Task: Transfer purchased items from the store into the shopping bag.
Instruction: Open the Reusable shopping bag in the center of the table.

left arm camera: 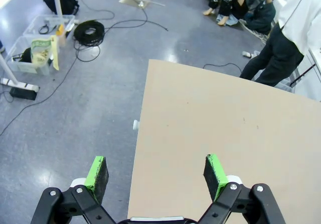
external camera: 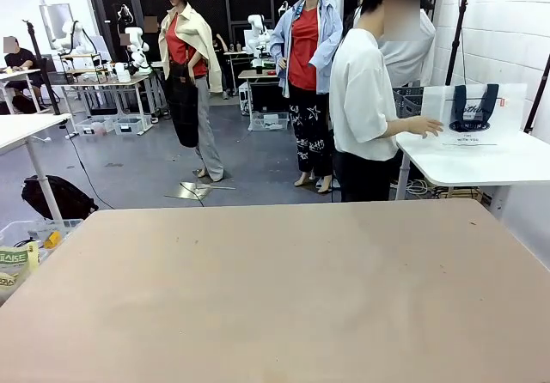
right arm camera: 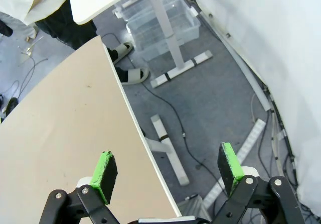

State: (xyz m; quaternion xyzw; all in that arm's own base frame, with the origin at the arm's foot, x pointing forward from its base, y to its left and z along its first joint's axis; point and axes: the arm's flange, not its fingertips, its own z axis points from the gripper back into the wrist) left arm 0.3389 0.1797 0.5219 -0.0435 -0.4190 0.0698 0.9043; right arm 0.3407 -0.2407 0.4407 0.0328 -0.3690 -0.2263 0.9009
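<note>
beige surface (external camera: 275, 297) bare in front of the robot, busy lab behind. bag (external camera: 471, 112) stands upright on a white side table (external camera: 481, 167) off past the far right corner, broad printed face toward the camera, navy handles up; what's inside can't be told. person stands at that table with a hand (external camera: 423, 126) on it just beside the bag. dark mesh thing (external camera: 411, 101) behind the person's arm (maybe the basket, can't tell). left pincer (left arm camera: 155, 170) spread wide, nothing between the pads, hanging over the surface's left edge. right pincer (right arm camera: 166, 161) spread too, empty, over the right edge with floor below. bag lies far-right of both, so right arm is nearer (likely out of reach until the person brings things over). clear bins (left arm camera: 40, 43) on the floor hold odd packs, not task stuff by the look.
</note>
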